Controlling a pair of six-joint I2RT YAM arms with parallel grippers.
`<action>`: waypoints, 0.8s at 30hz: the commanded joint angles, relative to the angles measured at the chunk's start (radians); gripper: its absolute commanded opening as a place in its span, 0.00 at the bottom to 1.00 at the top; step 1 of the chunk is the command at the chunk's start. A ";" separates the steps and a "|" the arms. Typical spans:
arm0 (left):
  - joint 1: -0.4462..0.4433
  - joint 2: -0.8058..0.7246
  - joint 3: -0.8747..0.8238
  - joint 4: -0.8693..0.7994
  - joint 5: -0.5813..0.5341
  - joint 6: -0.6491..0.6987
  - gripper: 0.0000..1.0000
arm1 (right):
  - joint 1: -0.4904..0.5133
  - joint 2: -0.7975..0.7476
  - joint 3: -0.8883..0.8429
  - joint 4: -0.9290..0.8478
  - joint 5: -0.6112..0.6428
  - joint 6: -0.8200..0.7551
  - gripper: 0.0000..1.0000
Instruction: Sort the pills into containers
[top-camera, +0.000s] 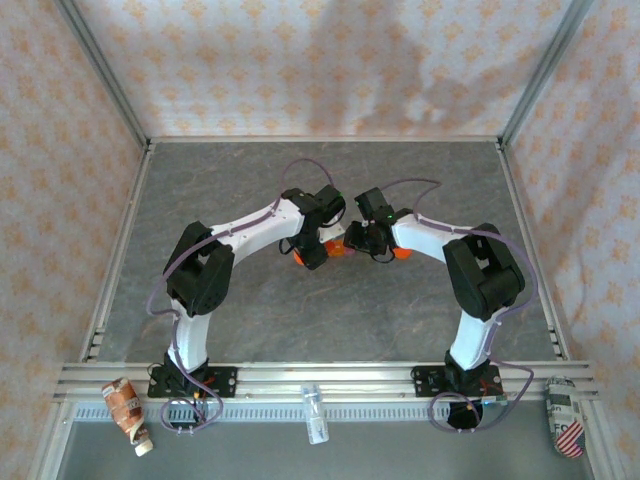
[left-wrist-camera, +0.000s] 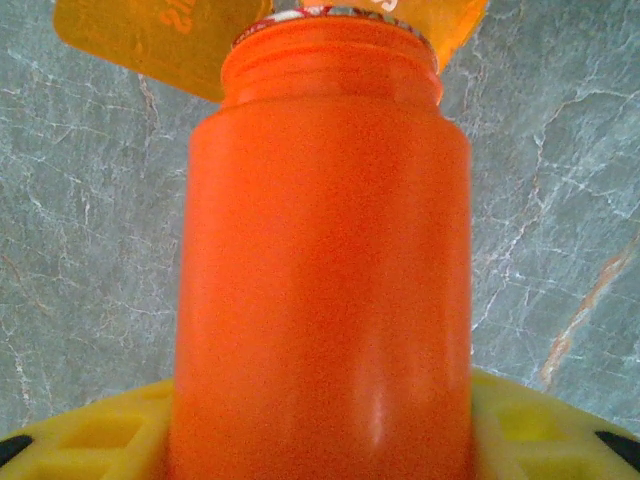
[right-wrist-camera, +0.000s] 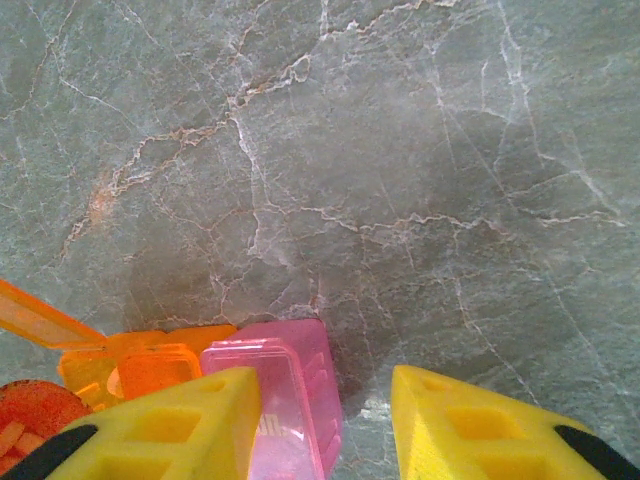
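My left gripper (top-camera: 318, 246) (left-wrist-camera: 320, 425) is shut on an uncapped orange bottle (left-wrist-camera: 325, 260) (top-camera: 302, 256), tipped so that its threaded mouth reaches over the containers' raised orange lid (left-wrist-camera: 150, 40). The containers (top-camera: 340, 249) lie on the table between the two grippers. In the right wrist view the orange compartment (right-wrist-camera: 150, 370) has its lid (right-wrist-camera: 40, 320) up, with the pink compartment (right-wrist-camera: 295, 385) beside it. My right gripper (top-camera: 363, 240) (right-wrist-camera: 320, 385) stands narrowed around the pink compartment, which lies against the left finger (right-wrist-camera: 170, 425). The bottle's mouth (right-wrist-camera: 30, 420) holds pale pieces, perhaps pills.
A small orange round thing (top-camera: 402, 252) lies under the right arm's wrist. On the near rail sit a crumpled tube (top-camera: 128, 405), a small clear bottle (top-camera: 315, 412) and a can (top-camera: 565, 418). Patterned walls and a metal frame (top-camera: 110, 90) close in the grey marbled table (top-camera: 250, 330).
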 joint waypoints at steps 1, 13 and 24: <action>-0.006 0.001 0.031 -0.041 -0.043 0.016 0.00 | 0.007 0.029 -0.006 -0.021 0.013 0.009 0.40; -0.006 0.007 0.042 -0.068 -0.045 0.030 0.00 | 0.007 0.032 -0.001 -0.023 0.012 0.009 0.39; -0.006 0.023 0.058 -0.078 -0.042 0.032 0.00 | 0.007 0.031 -0.002 -0.024 0.012 0.011 0.39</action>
